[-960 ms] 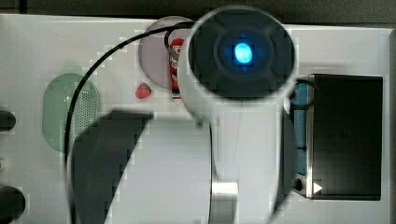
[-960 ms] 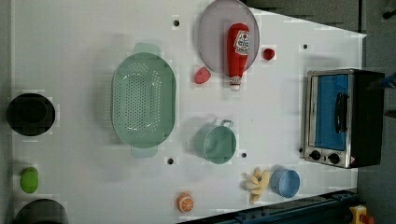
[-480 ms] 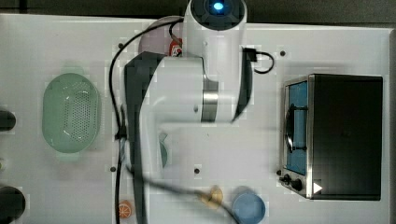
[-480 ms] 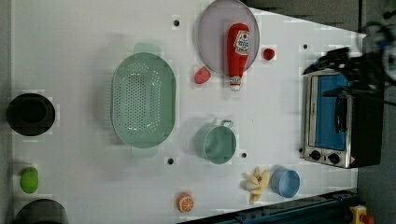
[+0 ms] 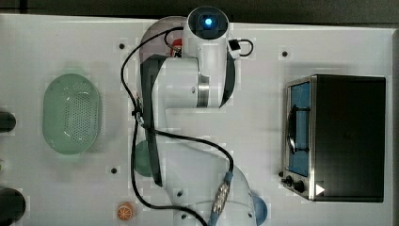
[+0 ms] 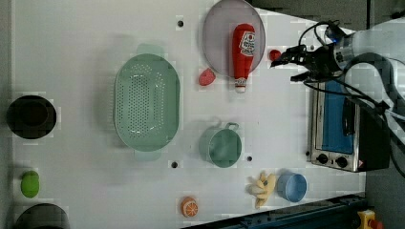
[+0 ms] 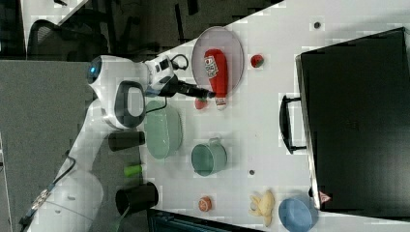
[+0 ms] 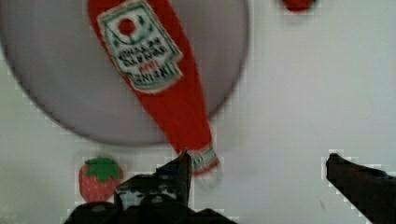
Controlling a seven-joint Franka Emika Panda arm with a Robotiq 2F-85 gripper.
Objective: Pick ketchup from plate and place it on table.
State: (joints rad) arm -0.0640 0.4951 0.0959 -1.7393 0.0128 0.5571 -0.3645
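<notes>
— White counter spreads under everything. Where's the ketchup?

— Lying on the plate, its cap past the plate's rim. The left view shows it whole; the top view's arm hides most of it.

— And the gripper?

— Spread wide and empty near the cap, strawberry beside the plate.

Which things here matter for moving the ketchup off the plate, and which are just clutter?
In the job:
ketchup, lying on the plate
plate
table
pincer, open

Lying about:
green basket
strawberry
teal cup
blue bowl
toaster oven
</notes>
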